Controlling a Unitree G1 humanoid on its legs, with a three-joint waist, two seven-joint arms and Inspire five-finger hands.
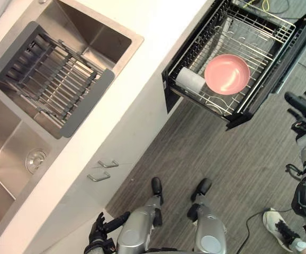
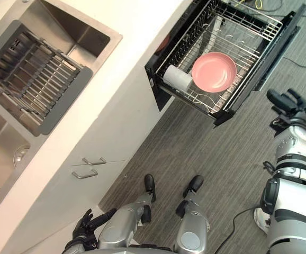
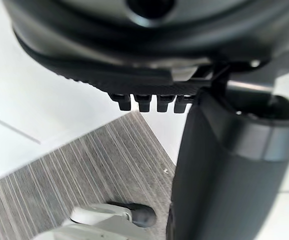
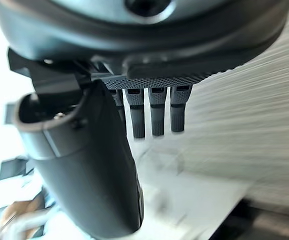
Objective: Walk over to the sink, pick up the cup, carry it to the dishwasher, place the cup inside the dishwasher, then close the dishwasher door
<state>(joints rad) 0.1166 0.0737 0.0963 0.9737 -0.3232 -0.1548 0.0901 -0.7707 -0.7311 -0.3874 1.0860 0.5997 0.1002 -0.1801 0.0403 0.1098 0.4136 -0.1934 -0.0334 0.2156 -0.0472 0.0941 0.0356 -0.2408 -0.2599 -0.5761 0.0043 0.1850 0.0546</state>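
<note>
Lying on its side in the open dishwasher (image 1: pixel 272 74), the white cup (image 1: pixel 190 80) is seen just beside a pink bowl (image 1: pixel 227 74). The right hand (image 2: pixel 288 103) is held above the floor (image 1: pixel 222 159) near the dishwasher's front, fingers straight, nothing grasped. The left hand (image 2: pixel 87 222) is seen low beside the bench (image 1: pixel 158 32), fingers loosely spread and empty. A sink (image 1: pixel 100 37) with a grey drainer (image 1: pixel 52 79) is set in the bench.

dishwasher rack (image 1: pixel 263 27) holds cup (image 1: pixel 189 80), pink bowl (image 1: pixel 227 74)
</note>
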